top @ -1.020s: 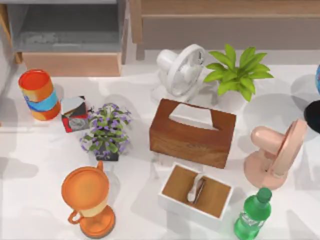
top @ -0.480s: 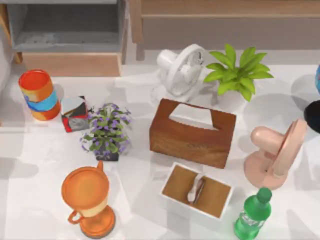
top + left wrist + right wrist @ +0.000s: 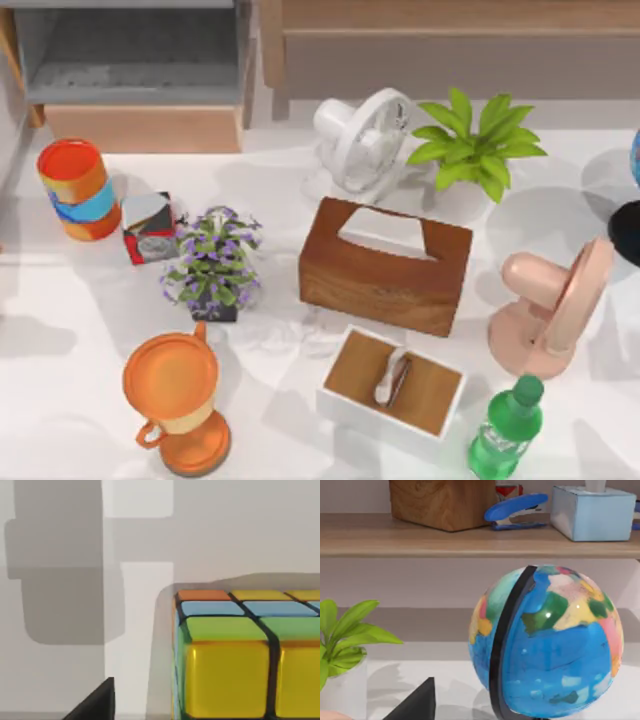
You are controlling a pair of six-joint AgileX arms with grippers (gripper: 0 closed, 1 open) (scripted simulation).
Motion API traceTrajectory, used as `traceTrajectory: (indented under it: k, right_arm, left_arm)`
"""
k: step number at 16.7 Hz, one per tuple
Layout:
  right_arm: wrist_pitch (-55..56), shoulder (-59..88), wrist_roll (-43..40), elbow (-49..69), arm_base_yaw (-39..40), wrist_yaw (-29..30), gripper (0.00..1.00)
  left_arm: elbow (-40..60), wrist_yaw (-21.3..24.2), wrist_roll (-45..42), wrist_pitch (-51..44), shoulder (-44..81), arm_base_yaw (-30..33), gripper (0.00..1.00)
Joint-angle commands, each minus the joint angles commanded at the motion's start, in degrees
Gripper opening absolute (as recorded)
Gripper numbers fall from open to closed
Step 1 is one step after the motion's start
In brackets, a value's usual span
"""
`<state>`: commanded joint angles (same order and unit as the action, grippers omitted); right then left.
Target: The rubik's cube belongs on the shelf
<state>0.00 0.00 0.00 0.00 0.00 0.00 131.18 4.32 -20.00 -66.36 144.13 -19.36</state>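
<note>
In the left wrist view the rubik's cube [image 3: 240, 655] is very close, resting on a white surface, with yellow, green, blue and orange tiles showing. A dark part of my left gripper [image 3: 95, 702] shows beside it, apart from it. The shelf [image 3: 450, 20] runs along the back right of the table in the top view. In the right wrist view its tan board [image 3: 420, 540] carries a wooden block, a blue stapler [image 3: 515, 510] and a pale blue tissue box [image 3: 592, 512]. A dark part of my right gripper [image 3: 417, 702] shows in front of a globe [image 3: 547, 640].
The table holds a brown wooden box [image 3: 385, 265], a white fan [image 3: 365, 140], a pink fan [image 3: 550, 305], two plants, an orange trophy cup [image 3: 175, 400], a green bottle [image 3: 505, 430], a white tray [image 3: 392, 385], an orange can [image 3: 78, 188] and a patterned cube [image 3: 148, 228]. A grey-lined box [image 3: 130, 60] stands back left.
Shadows on the table's left side have shifted a little. The objects on the table stand where they were.
</note>
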Motion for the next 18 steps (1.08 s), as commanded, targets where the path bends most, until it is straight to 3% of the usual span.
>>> traceTrajectory:
  k: [4,17,18]
  right_arm:
    - [0.00,0.00,0.00,0.00,0.00,0.00,1.00]
    - [0.00,0.00,0.00,0.00,0.00,0.00,1.00]
    - [0.00,0.00,0.00,0.00,0.00,0.00,1.00]
  left_arm:
    - [0.19,0.01,0.09,0.11,0.22,0.09,1.00]
    - [0.19,0.01,0.09,0.11,0.22,0.09,0.02]
    - [0.19,0.01,0.09,0.11,0.22,0.09,0.00]
